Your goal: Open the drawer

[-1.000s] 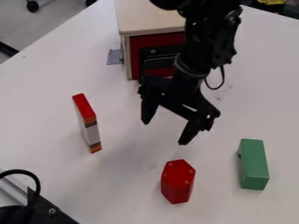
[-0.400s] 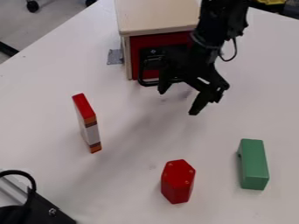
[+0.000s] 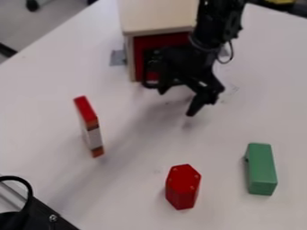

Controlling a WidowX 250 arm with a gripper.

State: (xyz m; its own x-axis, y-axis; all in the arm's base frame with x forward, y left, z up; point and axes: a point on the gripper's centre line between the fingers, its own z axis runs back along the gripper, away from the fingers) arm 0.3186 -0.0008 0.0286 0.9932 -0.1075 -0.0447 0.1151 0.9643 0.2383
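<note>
Drawer (image 3: 168,40) sits at the far side of the white table (image 3: 126,197), its red front framed by a pale wooden cabinet (image 3: 157,15). Nearest, at the lower left corner, is a black device (image 3: 51,215) with a looped cable (image 3: 29,191). Next come 1 red 6-sided block (image 3: 182,186) and, to its right, 1 green block (image 3: 261,168). Farther back on the left stands a red, orange and white box (image 3: 89,123). Beyond, the gripper (image 3: 176,103) hangs before the drawer, its 2 fingers spread apart.
</note>
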